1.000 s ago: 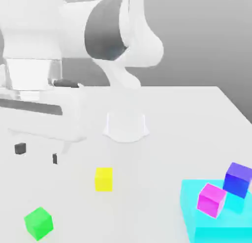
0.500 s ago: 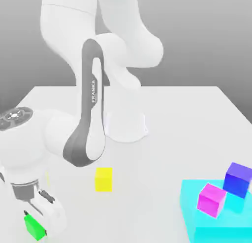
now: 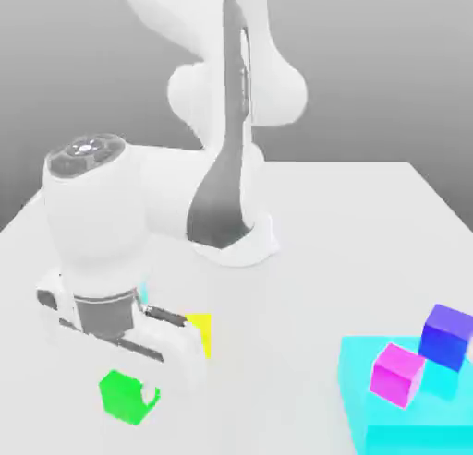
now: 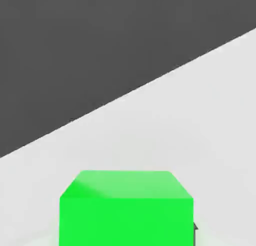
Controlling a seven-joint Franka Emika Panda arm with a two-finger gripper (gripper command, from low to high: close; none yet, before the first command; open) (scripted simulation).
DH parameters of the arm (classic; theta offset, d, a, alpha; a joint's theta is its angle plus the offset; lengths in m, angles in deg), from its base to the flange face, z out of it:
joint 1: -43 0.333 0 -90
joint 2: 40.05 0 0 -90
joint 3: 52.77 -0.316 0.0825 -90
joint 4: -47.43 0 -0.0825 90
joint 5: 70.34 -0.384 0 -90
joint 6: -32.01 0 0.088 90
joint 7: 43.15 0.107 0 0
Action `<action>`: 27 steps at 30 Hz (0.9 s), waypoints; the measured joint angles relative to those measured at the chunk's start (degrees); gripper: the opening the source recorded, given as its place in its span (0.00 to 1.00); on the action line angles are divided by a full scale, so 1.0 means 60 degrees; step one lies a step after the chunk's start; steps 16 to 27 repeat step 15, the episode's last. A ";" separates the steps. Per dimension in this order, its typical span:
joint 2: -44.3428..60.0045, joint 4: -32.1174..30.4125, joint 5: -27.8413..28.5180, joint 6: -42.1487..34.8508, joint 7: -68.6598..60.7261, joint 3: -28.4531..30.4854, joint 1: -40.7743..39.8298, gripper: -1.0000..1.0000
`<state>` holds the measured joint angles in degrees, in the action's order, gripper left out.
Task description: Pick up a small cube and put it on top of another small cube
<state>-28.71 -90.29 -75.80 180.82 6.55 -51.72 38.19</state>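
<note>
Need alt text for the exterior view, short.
A white Franka arm bends low over a white table, its gripper shut on a green cube. A yellow cube sits just behind; magenta and blue cubes rest on a cyan slab at the view's right.

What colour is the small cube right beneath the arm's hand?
Bright green cube, plain and matte; the hand view shows it best.

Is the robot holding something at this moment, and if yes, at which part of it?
Yes. The gripper is shut on the green cube, its fingers pressing two opposite side faces. The hand view shows the cube close below the hand.
</note>
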 joint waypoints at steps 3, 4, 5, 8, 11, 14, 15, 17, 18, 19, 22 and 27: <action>-0.0587 -0.0154 0.0168 -0.0423 -0.0395 -0.0758 0.0644 0.00; -0.0793 -0.0213 0.0213 -0.0563 -0.0541 -0.1014 0.0916 0.00; -0.1007 -0.0274 0.0257 -0.0710 -0.0694 -0.1273 0.1312 0.00; -0.1681 -0.0380 0.0423 -0.1255 -0.1236 -0.2111 0.2929 0.00; -0.1413 -0.0293 0.1005 -0.1093 -0.1601 -0.2660 0.4336 0.00; -0.1134 -0.0344 0.1164 -0.0775 -0.1571 -0.2587 0.4268 1.00; -0.1134 -0.0344 0.1164 -0.0775 -0.1571 -0.2587 0.4268 1.00; -0.1134 -0.0344 0.1164 -0.0775 -0.1571 -0.2587 0.4268 1.00; -0.1134 -0.0344 0.1164 -0.0775 -0.1571 -0.2587 0.4268 1.00; -0.1134 -0.0344 0.1164 -0.0775 -0.1571 -0.2587 0.4268 1.00; -0.1134 -0.0344 0.1164 -0.0775 -0.1571 -0.2587 0.4268 1.00; -0.1134 -0.0344 0.1164 -0.0775 -0.1571 -0.2587 0.4268 1.00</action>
